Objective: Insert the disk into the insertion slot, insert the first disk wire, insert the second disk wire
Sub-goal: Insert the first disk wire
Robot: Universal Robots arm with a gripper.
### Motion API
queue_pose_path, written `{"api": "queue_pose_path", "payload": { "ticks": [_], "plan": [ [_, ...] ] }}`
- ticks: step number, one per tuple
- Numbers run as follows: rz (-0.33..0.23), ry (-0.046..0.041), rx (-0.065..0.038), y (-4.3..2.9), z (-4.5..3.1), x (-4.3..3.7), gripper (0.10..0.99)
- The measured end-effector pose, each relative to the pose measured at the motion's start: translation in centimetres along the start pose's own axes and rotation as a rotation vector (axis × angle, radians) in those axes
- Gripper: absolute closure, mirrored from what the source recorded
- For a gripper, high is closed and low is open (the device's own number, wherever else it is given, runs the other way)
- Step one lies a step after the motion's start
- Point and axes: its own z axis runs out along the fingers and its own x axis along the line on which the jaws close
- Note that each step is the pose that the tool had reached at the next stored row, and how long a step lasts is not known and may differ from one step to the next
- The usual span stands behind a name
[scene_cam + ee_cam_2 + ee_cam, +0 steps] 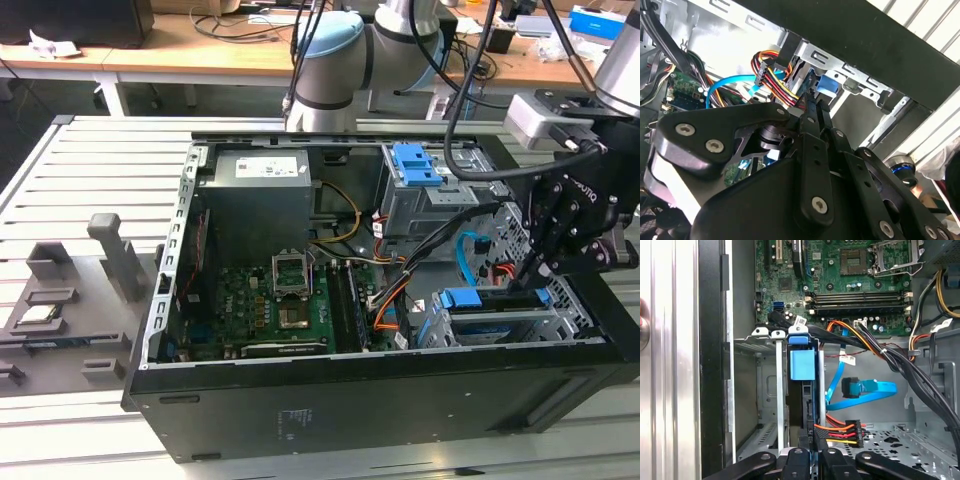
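jaws: the gripper (813, 452) is closed narrowly on the first disk wire (842, 432), held just beside the disk (802, 365).
disk: seated in the insertion slot (767, 390).
second disk wire (862, 390): curled beside the disk, apart from the jaws.

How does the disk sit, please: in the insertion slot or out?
In: the disk sits inside the insertion slot, blue carrier between its grey walls.

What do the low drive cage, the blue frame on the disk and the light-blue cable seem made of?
Insertion slot: grey sheet metal, dull finish, with punched openings. Disk's frame: probably moulded plastic, bright blue, smooth. Second disk wire: likely flexible plastic sheath, slightly glossy, bending in soft curves.
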Motion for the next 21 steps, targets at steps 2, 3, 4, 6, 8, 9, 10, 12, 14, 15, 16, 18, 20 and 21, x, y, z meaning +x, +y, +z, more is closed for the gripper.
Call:
{"api": "queue_pose_path", "payload": {
  "ticks": [2,3,4,6,8,9,10,12,14,15,16,18,20,21],
  "plan": [
    [0.006,-0.0004,-0.001,-0.07,0.09,-0.01,0.925],
    [0.006,-0.0002,-0.001,-0.08,0.11,-0.01,0.925],
    [0.006,-0.0004,-0.001,-0.08,0.18,-0.02,0.925],
    [0.006,-0.0001,-0.001,-0.09,0.24,-0.02,0.925],
    [0.006,-0.0005,-0.001,-0.09,0.35,-0.04,0.925],
    [0.006,-0.0002,-0.001,-0.09,0.37,-0.04,0.925],
    [0.006,-0.0001,-0.001,-0.09,0.42,-0.04,0.925],
    [0.006,-0.0004,-0.001,-0.10,0.51,-0.05,0.925],
    [0.006,0.0001,0.000,-0.12,0.91,-0.08,0.925],
    [0.006,0.0002,0.000,-0.12,0.98,-0.09,0.925],
    [0.006,0.0003,0.000,-0.12,1.04,-0.09,0.925],
    [0.006,-0.0018,-0.001,-0.12,1.21,-0.11,0.914],
    [0.006,-0.0004,-0.001,-0.12,1.20,-0.10,0.851],
    [0.006,0.0000,-0.001,-0.12,1.15,-0.10,0.851]
  ]
}}
